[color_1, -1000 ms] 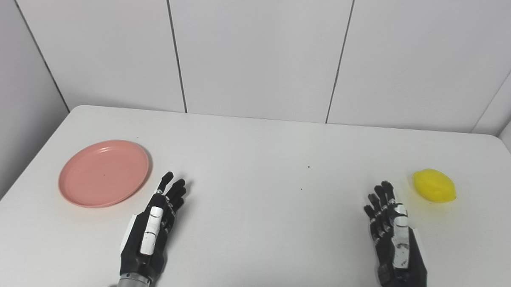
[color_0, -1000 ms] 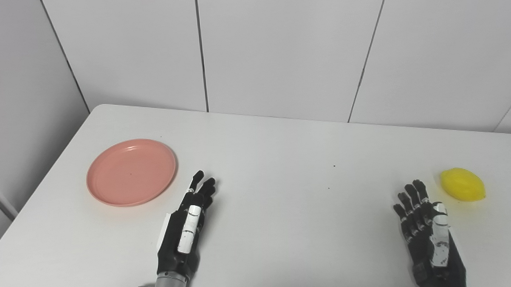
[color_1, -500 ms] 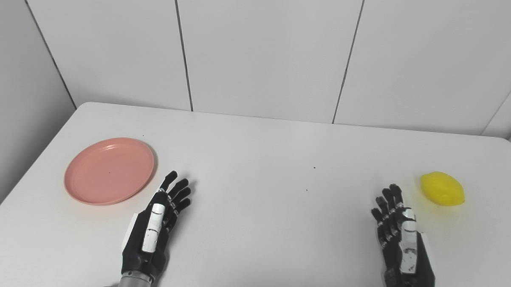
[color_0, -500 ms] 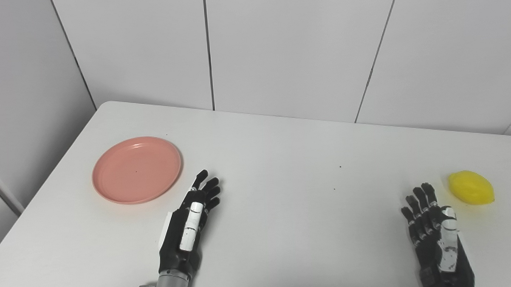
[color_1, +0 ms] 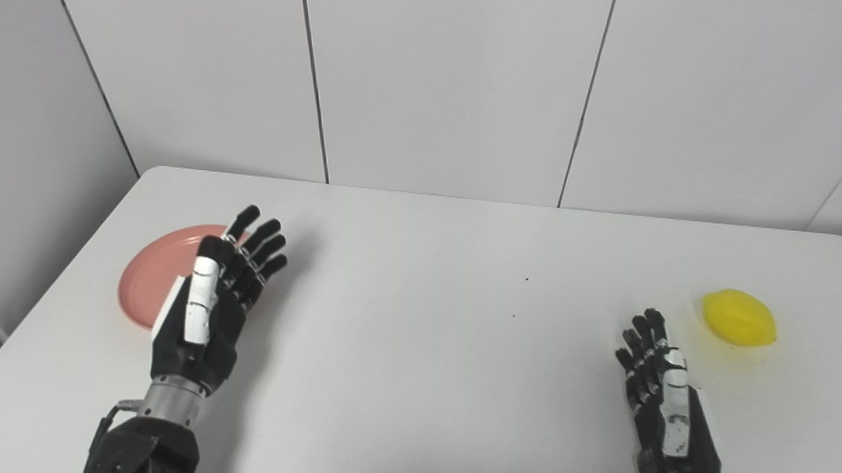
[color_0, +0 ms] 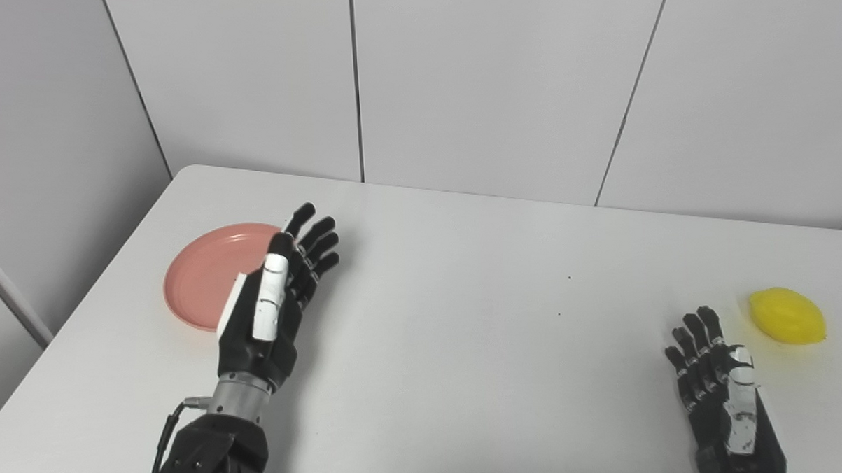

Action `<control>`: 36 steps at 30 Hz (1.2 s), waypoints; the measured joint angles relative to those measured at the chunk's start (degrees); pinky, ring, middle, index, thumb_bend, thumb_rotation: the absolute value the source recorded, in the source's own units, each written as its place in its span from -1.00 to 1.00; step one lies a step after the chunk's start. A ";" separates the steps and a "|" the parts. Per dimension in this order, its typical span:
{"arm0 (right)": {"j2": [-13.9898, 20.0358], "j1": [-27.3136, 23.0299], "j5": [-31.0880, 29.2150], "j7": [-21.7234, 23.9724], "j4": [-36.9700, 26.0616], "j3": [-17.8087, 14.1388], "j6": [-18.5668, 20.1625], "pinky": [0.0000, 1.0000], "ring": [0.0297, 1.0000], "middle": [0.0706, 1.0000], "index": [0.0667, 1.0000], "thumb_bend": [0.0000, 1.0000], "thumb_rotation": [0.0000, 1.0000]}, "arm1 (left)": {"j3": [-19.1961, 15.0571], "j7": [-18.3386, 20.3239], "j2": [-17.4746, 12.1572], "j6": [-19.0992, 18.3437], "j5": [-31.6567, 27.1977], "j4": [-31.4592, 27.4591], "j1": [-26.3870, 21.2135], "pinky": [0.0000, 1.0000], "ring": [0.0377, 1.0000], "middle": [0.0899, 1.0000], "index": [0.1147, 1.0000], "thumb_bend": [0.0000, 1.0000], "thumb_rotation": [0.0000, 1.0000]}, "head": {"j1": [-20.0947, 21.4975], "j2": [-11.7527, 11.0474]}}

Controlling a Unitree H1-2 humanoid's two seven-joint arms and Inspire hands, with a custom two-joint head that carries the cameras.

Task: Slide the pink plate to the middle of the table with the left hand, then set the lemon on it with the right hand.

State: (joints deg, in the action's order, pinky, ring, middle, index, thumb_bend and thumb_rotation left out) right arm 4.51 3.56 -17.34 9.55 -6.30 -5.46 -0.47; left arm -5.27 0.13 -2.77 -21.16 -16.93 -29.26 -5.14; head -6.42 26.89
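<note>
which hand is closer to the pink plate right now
Left. The left hand is open and overlaps the pink plate's right side in both views. The right hand is far across the table, beside the lemon.

**White worktop, 2 things on it**

The worktop [color_0: 466, 319] is plain white with rounded far corners. A pink plate [color_0: 198, 272] lies flat near its left edge; a yellow lemon [color_0: 788, 315] lies near its right edge, well apart from the plate.

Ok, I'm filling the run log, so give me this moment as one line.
left hand: open, over pink plate edge | right hand: open, idle | lemon: on table, untouched
</note>
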 measured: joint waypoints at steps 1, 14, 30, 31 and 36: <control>0.00 -0.01 0.01 0.02 0.00 0.10 0.00 1.00 1.00 0.98 1.00 0.40 1.00 | -0.24 -0.01 -0.20 -0.77 -0.37 -0.14 -0.57 0.79 0.79 0.75 0.77 0.66 0.84 | 0.09 0.00; 0.26 0.00 0.00 0.89 -0.06 0.28 0.00 1.00 1.00 0.99 1.00 0.39 1.00 | -10.32 3.41 -13.12 0.22 -4.14 12.72 -9.09 0.60 0.63 0.57 0.59 0.89 0.88 | -0.35 -0.18; 0.35 0.17 -0.03 1.06 -0.08 0.22 0.01 1.00 1.00 0.98 1.00 0.36 1.00 | -14.63 5.61 -18.69 6.20 -3.91 25.45 -15.91 0.39 0.44 0.40 0.42 0.94 0.85 | -0.26 0.09; 0.36 0.20 -0.03 1.06 -0.08 0.22 0.01 1.00 1.00 0.98 1.00 0.36 1.00 | -14.89 5.61 -18.99 6.72 -3.89 26.69 -16.06 0.38 0.44 0.41 0.42 0.93 0.85 | -0.26 0.09; 0.46 0.32 -0.05 1.06 -0.11 0.16 0.01 1.00 1.00 0.96 1.00 0.38 1.00 | -16.16 5.36 -20.23 7.28 -3.90 30.83 -17.21 0.37 0.42 0.40 0.43 0.91 0.88 | -0.35 0.09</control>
State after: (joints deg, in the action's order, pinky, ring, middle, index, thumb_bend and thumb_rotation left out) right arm 4.97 3.88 -17.39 10.62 -6.40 -5.30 -0.46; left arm -21.43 5.49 -23.00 -13.88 -20.83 1.58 -22.36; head -6.77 26.98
